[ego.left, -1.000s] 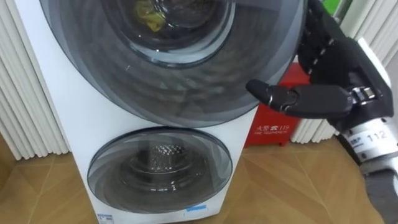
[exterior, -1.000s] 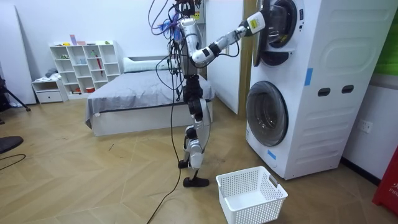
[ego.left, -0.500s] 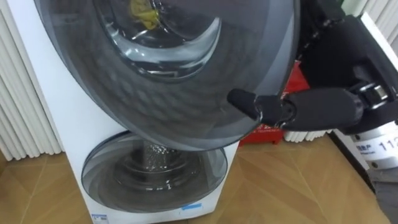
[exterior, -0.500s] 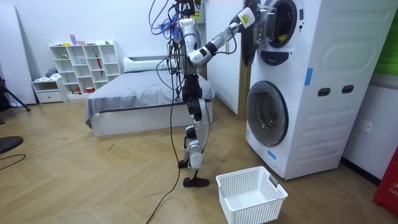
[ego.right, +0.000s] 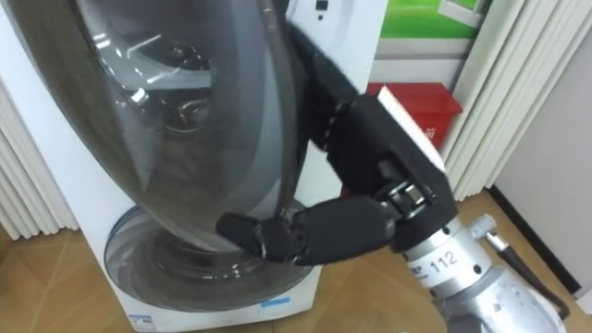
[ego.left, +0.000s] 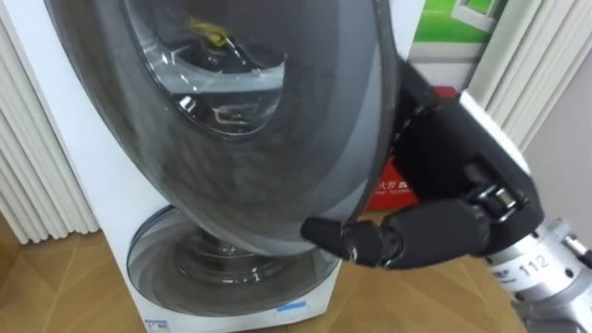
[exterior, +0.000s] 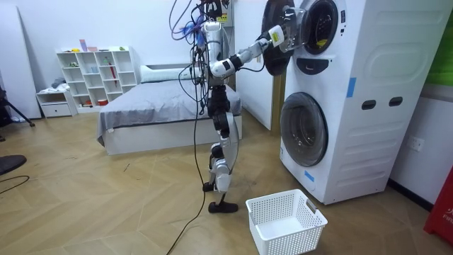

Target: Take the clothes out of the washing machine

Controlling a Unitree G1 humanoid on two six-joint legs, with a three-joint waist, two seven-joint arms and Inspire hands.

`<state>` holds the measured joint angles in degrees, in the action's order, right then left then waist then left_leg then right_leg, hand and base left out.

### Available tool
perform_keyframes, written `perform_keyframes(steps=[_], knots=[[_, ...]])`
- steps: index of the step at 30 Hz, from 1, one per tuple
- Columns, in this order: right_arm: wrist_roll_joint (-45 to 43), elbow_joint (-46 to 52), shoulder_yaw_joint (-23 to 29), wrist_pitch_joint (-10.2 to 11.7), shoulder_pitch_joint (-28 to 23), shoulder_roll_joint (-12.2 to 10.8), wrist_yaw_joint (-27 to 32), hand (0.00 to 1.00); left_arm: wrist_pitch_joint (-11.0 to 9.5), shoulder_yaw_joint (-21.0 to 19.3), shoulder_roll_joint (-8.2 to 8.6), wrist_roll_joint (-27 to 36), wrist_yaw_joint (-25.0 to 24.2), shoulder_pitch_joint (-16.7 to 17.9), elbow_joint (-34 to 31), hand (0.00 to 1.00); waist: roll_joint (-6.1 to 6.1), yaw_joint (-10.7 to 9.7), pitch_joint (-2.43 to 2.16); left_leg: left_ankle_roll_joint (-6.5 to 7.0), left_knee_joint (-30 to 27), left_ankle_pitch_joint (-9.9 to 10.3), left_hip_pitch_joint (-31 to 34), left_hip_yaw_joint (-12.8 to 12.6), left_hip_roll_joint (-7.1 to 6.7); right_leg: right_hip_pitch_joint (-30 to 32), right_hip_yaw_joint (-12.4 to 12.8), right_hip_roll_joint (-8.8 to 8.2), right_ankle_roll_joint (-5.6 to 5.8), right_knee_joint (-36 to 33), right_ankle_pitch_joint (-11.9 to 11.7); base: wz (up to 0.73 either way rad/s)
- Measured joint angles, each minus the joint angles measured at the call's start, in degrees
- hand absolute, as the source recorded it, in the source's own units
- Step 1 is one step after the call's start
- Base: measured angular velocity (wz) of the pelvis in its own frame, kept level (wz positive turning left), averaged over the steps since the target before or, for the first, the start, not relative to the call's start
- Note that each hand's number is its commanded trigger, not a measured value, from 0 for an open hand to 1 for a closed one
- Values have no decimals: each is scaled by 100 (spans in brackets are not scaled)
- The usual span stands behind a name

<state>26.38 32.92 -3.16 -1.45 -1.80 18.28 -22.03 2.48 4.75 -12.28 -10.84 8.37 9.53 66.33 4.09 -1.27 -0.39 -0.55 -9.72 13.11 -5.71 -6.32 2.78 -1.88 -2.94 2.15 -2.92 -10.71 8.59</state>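
- The washing machine is a stacked pair, and I stand the robot at its front, right arm raised to the top unit.
- The upper door stands partly open on the machine's front. The right hand grips its rim, thumb hooked over the outer face and fingers behind the edge.
- The clothes are inside the machine's upper drum. I see a yellow crumple through the door glass, and I cannot tell how many pieces it is.
- My read on handling: soft, light and limp, possibly damp and clinging to the drum wall. It will drape and trail, so I would bunch a fold in the middle of the heap rather than pinch a loose corner.
- The lower door is shut. Behind its glass I make out bare perforated metal, though I cannot see the whole drum.
- A white basket sits on the floor just in front of the machine's base, with nothing in it.
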Motion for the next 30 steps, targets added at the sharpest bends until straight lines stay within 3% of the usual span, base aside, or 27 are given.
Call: perform_keyframes(steps=[9, 16, 19, 30], knots=[[52, 66, 91, -2, 4, 19, -393, 0, -17, -15, 0, 0, -4, 17, -12, 0, 122, -4, -20, 2, 5, -1, 0, 1, 0, 2, -4, -1, 6, 10, 4, 0], [47, 212, 274, -12, 380, 25, -502, 0, -43, -141, -19, -1, -25, 18, -54, 0, 213, 26, 20, 1, -1, -2, -28, -35, -2, -11, 49, 2, 6, 2, 5, -2], [0, 212, 275, -12, 393, 24, -513, 0, -43, -175, -25, -5, -37, 15, -51, 0, 247, 20, 9, 2, -13, -2, -13, -35, -8, -5, 48, -4, 11, 8, 8, 0], [-256, 211, 193, 0, 470, -29, -650, 0, 3, -10, -41, -10, -62, -33, 15, 0, 198, 176, 20, -18, 2, -15, -41, -103, 22, 0, 46, -2, -7, -3, -3, -3]])
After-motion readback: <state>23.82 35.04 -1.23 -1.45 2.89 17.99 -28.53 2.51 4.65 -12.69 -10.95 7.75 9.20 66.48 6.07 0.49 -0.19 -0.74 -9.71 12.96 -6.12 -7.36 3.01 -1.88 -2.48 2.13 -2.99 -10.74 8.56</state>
